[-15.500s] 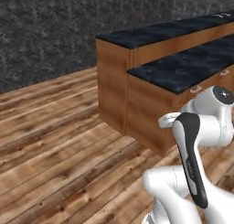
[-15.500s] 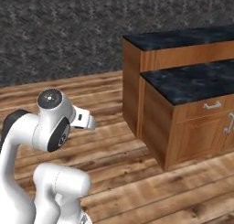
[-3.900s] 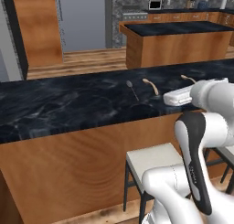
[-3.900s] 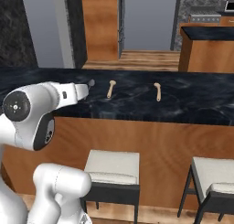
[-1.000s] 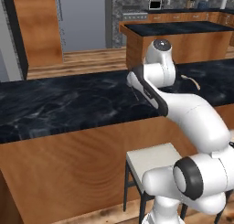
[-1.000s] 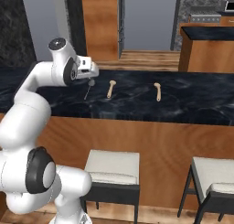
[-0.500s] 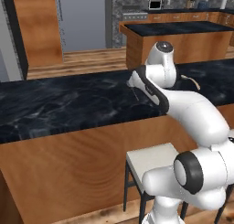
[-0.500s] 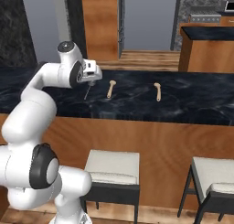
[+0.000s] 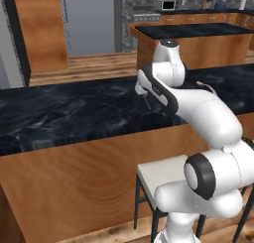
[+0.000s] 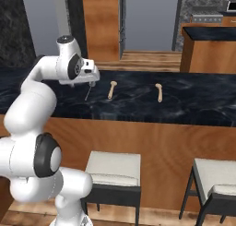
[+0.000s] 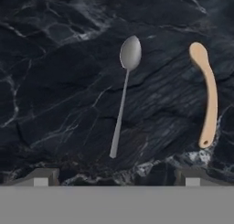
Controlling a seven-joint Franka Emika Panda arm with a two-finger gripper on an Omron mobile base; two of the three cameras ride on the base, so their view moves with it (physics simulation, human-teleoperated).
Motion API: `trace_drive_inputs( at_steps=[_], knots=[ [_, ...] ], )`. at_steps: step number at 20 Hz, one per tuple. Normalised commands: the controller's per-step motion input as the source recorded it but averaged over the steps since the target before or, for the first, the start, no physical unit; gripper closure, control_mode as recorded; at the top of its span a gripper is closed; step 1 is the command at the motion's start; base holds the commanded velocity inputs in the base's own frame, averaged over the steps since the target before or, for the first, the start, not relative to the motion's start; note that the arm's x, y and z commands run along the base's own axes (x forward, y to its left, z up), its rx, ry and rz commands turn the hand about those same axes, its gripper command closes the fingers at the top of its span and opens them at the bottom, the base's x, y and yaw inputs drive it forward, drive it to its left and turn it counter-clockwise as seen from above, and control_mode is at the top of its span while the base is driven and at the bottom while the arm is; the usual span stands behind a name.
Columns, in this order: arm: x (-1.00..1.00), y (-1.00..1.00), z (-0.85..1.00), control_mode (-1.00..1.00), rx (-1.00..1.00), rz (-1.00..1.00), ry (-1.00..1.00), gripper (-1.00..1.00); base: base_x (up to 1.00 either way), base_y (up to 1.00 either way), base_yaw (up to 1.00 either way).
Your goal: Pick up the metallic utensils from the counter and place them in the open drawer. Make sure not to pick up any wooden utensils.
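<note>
On the counter, below the gripper: metal spoon (image 11: 122, 91), slim and grey, oval bowl, thin straight handle, lying flat on the dark stone, well back from the near edge.
Beside it: wooden utensil (image 11: 205, 93), pale tan, rounded head, slightly curved handle, apart from the spoon.
Further along: second tan utensil (image 10: 158, 92), near the first, also lying flat.
Counter: counter (image 9: 64, 110) of black marble with faint white veins, glossy, on a brown wood-grain base.
Gripper: gripper (image 10: 91, 81) hovers over the spoon, jaws wide apart, holding nothing.
Risk: a thin flat handle on polished stone may slip between the fingers or skid aside.
Risk, second: drifting sideways could catch the wooden utensil instead.
</note>
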Motion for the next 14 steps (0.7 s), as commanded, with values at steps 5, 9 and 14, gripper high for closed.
trace_drive_inputs(
  at_steps=[5, 9, 14],
  knots=[
    [0.25, 0.34, -0.02, -1.00, 0.00, -0.22, 0.17, -1.00, 0.00, 0.00, 0.00],
    [0.03, 0.36, -0.33, -1.00, 0.03, -0.21, 0.02, -1.00, 0.00, 0.00, 0.00],
    [0.08, 0.00, -0.60, -1.00, 0.06, -0.01, -0.01, -1.00, 0.00, 0.00, 0.00]
  ],
)
